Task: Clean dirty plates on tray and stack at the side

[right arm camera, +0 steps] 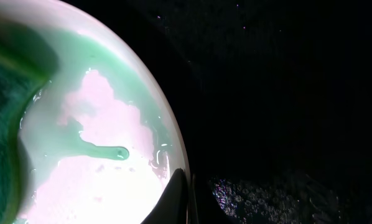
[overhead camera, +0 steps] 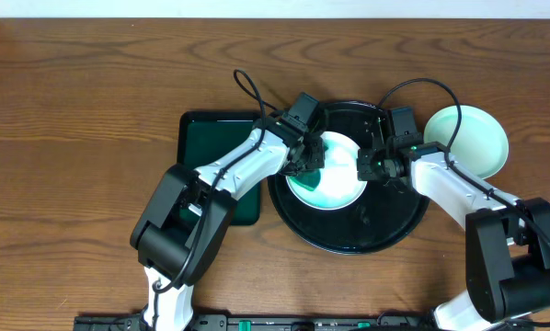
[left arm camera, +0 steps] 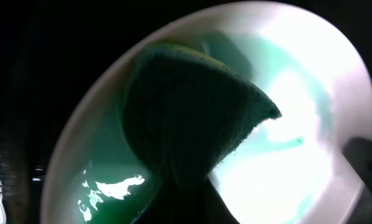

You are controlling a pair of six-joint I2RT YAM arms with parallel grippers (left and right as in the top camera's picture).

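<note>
Sponge (left arm camera: 192,118), green, folded: pressing down on smeared plate (left arm camera: 285,93), left gripper (overhead camera: 304,164) clamping it tight. Rectangular green tray (overhead camera: 206,138): sitting leftmost, just beside round black tray (overhead camera: 349,237). Black tray: carrying the smeared plate, green streaks showing. Right gripper (overhead camera: 374,167): pinching that plate's right rim, jaws closed on it. Second plate (overhead camera: 473,138): resting on table (overhead camera: 73,184), just right of black tray.

Sponge (left arm camera: 192,118) on plate (overhead camera: 341,179) on tray (overhead camera: 349,230); second plate (overhead camera: 470,138) just right of tray.
</note>
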